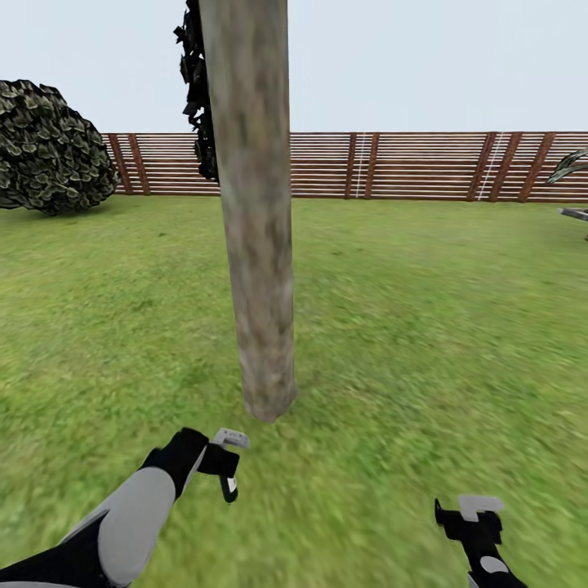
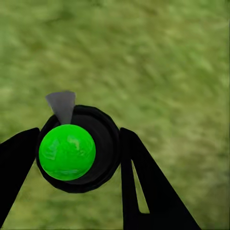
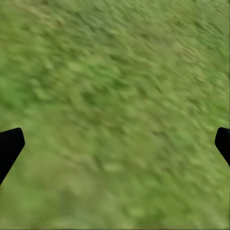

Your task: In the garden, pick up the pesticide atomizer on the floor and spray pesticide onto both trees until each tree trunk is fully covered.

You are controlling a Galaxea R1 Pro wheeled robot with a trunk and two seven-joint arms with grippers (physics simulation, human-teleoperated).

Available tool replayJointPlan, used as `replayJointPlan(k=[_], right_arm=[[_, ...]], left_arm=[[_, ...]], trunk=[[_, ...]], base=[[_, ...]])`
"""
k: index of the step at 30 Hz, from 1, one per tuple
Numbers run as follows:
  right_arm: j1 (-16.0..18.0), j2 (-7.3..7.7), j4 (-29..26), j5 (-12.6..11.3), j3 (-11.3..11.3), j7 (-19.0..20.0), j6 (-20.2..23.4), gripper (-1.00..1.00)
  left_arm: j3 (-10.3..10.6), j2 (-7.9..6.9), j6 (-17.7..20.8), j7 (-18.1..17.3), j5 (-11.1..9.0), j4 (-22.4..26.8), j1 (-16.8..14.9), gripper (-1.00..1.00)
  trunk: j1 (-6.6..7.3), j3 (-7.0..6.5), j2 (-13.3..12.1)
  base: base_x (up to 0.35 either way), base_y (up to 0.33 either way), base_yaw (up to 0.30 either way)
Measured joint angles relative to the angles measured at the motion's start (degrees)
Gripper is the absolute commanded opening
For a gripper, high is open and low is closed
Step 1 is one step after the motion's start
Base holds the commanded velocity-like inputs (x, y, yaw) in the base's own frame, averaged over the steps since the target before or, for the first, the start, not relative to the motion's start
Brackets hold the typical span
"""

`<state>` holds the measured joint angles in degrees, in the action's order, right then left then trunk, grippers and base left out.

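A thick, mottled grey-brown tree trunk (image 1: 260, 245) rises from the grass straight ahead of me, its base just beyond my left hand. My left gripper (image 1: 224, 472) (image 2: 79, 141) is shut on the pesticide atomizer (image 2: 79, 148), a dark round bottle. Here its top is bright green and its small grey nozzle (image 2: 62, 104) sticks out. In the head view that grey nozzle (image 1: 231, 438) can't be made out. My right gripper (image 1: 472, 523) (image 3: 115, 148) hangs open over bare grass, its fingertips far apart.
Green lawn (image 1: 425, 343) spreads all around, ringed by a brown slatted fence (image 1: 392, 166). A rounded dark shrub (image 1: 51, 149) sits at the far left. Dark foliage (image 1: 198, 90) shows behind the trunk, and a palm frond (image 1: 572, 166) at the right edge.
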<state>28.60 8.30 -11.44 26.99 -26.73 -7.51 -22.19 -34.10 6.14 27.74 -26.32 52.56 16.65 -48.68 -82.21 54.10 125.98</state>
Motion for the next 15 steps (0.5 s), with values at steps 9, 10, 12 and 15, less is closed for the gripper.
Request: replayJointPlan(k=[9,10,12,15], right_arm=[[0.0,-0.06,0.08,0.07,0.03,-0.01,0.0,1.0],[0.0,-0.08,0.08,0.08,0.01,-0.01,0.0,1.0],[-0.05,-0.11,0.08,0.09,0.02,-0.01,0.0,1.0],[-0.1,-0.11,0.08,0.09,0.01,-0.01,0.0,1.0]], left_arm=[[0.22,0.24,-0.36,0.0,0.09,0.12,-0.33,-1.0],[0.25,0.26,-0.36,0.01,0.13,0.13,-0.45,-1.0],[0.29,0.35,-0.22,-0.04,0.17,0.13,-0.71,-1.0],[0.3,0.43,-0.01,-0.04,0.1,0.14,-0.89,-1.0]], trunk=[[-0.02,0.0,0.0],[-0.03,0.0,0.0],[-0.05,0.0,0.0],[-0.06,0.0,-0.01]], base=[[0.242,-0.097,0.0],[-0.057,-0.254,0.0],[-0.171,-0.227,0.0],[-0.251,-0.183,0.0]])
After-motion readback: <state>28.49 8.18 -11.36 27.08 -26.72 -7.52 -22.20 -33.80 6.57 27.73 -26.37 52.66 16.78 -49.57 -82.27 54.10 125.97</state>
